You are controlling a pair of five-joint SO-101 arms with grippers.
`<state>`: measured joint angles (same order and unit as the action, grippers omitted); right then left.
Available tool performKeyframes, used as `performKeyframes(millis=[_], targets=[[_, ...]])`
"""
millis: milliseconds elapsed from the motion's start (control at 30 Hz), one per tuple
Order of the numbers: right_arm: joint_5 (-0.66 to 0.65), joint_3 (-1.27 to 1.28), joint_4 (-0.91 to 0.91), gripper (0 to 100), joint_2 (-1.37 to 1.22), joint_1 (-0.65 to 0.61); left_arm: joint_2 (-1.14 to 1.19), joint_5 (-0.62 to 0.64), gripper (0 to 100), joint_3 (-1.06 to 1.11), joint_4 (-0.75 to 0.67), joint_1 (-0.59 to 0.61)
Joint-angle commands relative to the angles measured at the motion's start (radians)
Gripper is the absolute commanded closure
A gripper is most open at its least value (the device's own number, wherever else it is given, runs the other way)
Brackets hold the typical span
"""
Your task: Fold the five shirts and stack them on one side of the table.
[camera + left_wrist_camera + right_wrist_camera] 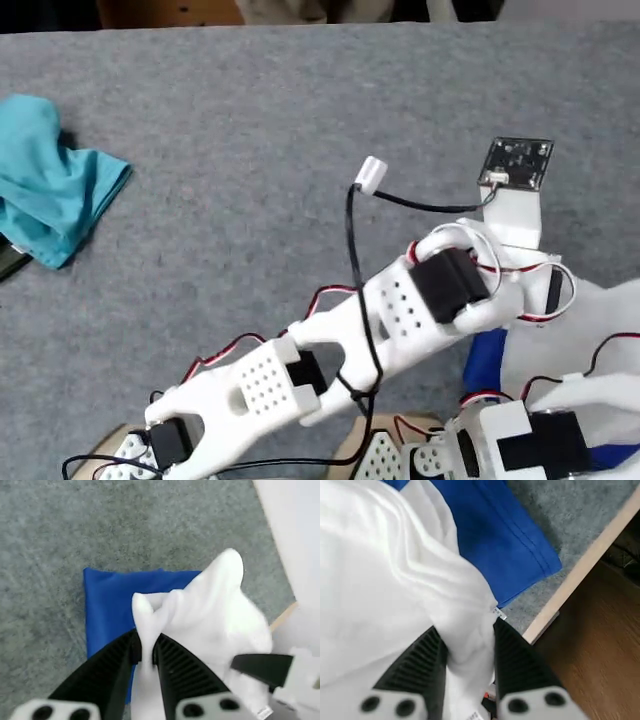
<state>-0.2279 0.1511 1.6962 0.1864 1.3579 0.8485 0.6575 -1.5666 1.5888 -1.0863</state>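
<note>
Grey table [250,100], white shirt [210,615], unreadable tag [498,613]

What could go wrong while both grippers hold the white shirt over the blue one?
The left gripper pinches only a small fold of the white shirt, so it may slip. Dragging the cloth could rumple the blue shirt beneath. The right gripper is near the table edge; cloth might slide off.

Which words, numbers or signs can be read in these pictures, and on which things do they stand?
No text can be read anywhere.
The label on the white shirt: print too small to read.
The blue shirt and the teal shirt: no print visible.
</note>
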Motion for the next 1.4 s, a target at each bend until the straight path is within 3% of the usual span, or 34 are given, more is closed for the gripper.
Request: performKeyframes(millis=[0,267,733,967,1367], targets=[[-0.009,0.064,-0.083,99.4,0.038,0.038,-0.027,-0.008,98,0.064,-0.071,0.005],[-0.002,0.179,-0.253,99.4,0.038,0.048,0.008,-0.009,98,0.190,-0.166,0.003],[0.002,0.180,-0.270,99.4,0.038,0.065,0.088,-0.037,98,0.192,-0.218,0.008],[0.097,0.176,-0.368,99.4,0.047,0.064,0.081,-0.038,98,0.158,-0.230,0.029],[0.183,0.154,-0.373,99.4,0.039,-0.021,0.113,-0.109,98,0.129,-0.238,0.032]])
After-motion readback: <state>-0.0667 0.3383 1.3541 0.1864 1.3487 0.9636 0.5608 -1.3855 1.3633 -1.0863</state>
